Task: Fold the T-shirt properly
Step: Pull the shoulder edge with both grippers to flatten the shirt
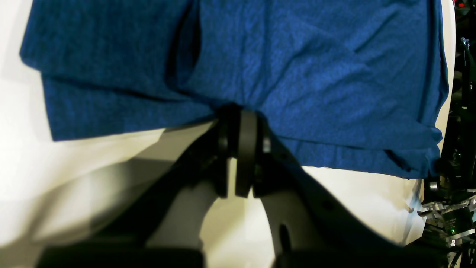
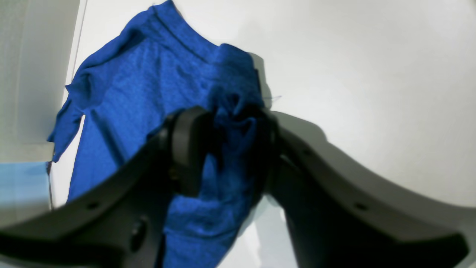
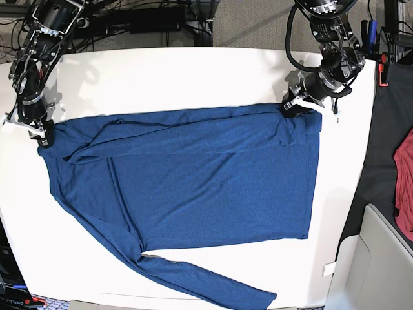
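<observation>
A blue long-sleeved T-shirt (image 3: 193, 187) lies spread across a white desk (image 3: 168, 71) in the base view, filling the middle of the frame, with one sleeve trailing along the lower edge toward the lower right and the other folded across the top of the body. In the upper right of that view the left claw (image 3: 292, 103) sits at the shirt's upper right corner; the left wrist view, which the base view cannot match for closeness, shows its jaws clenched on a doubled fabric edge (image 1: 238, 111). At the far left edge the right claw (image 3: 42, 137) meets the shirt's left end; only the right wrist view shows bunched cloth (image 2: 232, 123) between its closing jaws.
</observation>
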You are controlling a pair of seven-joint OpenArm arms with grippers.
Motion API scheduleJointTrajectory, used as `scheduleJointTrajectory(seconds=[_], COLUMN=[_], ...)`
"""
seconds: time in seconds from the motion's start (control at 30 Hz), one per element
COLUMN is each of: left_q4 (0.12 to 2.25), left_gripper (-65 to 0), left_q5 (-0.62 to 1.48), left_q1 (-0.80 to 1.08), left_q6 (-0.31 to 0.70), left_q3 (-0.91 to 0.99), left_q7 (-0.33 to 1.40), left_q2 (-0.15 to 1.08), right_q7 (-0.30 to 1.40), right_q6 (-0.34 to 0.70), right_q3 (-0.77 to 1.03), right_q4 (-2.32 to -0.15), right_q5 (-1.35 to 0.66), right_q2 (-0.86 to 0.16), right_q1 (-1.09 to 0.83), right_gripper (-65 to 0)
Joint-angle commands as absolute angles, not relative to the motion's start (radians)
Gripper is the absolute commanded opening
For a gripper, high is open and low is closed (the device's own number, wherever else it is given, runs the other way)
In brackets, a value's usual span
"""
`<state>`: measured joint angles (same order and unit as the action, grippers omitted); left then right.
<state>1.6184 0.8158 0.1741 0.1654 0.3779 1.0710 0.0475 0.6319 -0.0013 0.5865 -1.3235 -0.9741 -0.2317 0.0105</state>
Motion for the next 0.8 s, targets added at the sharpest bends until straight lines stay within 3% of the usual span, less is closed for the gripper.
scheduleJointTrajectory(seconds=[0.0,0.13,0.53,0.77], left_q4=[1.626,1.626,1.630,1.747], left_gripper=[-65.0,-65.0,-65.0,-65.0], left_q5=[0.791,0.791,0.791,0.786], left_q1=[0.173,0.173,0.177,0.239], left_q6=[0.157,0.157,0.157,0.157], left_q3=[0.378,0.378,0.378,0.377], left_q7=[1.093,1.095,1.127,1.144], left_q2=[0.053,0.053,0.059,0.062], right_q7=[0.645,0.645,0.645,0.645], right_q6=[-0.005,-0.005,0.007,0.042], right_q3=[0.588,0.588,0.605,0.670], right_q4=[-1.331,-1.331,-1.428,-1.489], right_q5=[-0.961,-0.952,-0.998,-1.027], right_q2=[-0.243,-0.243,-0.248,-0.246], right_q1=[0.018,0.019,-0.094,-0.165], right_gripper=[-48.3,-55.2,-55.5,-56.0])
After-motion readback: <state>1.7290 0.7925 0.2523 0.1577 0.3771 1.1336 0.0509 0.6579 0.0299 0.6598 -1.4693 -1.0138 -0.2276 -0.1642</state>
